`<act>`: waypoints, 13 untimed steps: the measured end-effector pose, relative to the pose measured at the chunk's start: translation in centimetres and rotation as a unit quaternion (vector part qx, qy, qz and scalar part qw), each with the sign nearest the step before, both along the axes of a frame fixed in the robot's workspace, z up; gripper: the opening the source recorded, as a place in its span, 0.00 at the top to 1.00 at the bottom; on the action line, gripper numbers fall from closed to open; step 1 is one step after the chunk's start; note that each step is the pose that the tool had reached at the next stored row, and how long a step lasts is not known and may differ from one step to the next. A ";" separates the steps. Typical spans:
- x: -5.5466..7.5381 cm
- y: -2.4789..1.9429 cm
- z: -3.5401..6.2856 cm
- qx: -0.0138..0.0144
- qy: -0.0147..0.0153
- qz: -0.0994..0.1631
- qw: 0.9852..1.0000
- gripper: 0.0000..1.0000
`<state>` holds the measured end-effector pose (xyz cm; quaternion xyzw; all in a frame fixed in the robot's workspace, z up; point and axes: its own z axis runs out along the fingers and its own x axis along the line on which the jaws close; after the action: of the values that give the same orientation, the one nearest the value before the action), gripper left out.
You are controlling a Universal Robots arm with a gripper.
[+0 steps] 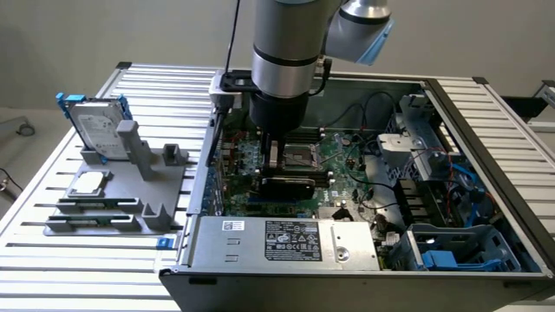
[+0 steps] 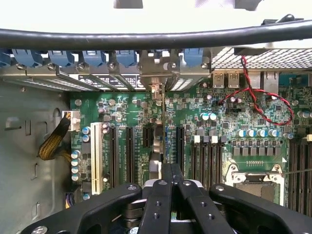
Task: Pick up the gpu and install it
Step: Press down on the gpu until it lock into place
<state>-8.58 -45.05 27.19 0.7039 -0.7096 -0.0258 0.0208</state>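
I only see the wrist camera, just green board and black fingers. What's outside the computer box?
Observer: A grey rack sits on the slatted table, at the exterior view's left of the case.
Operator: Is anything in it?
Observer: A silver hard drive in a blue frame stands upright at its far end.
Operator: What does my card look like from the side?
Observer: The gpu shows a glossy black shroud, right under the shut gripper.
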 end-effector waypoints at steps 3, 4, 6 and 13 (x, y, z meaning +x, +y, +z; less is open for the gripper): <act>0.0 0.01 -0.02 0.000 0.000 0.000 1.000 0.89; 0.0 0.02 -0.03 0.000 0.000 0.000 1.000 0.89; -0.1 0.02 -0.06 0.000 0.000 0.000 1.000 0.89; -0.4 0.02 -0.28 0.000 0.000 0.000 1.000 0.89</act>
<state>-8.95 -45.04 26.91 0.7042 -0.7093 -0.0256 0.0211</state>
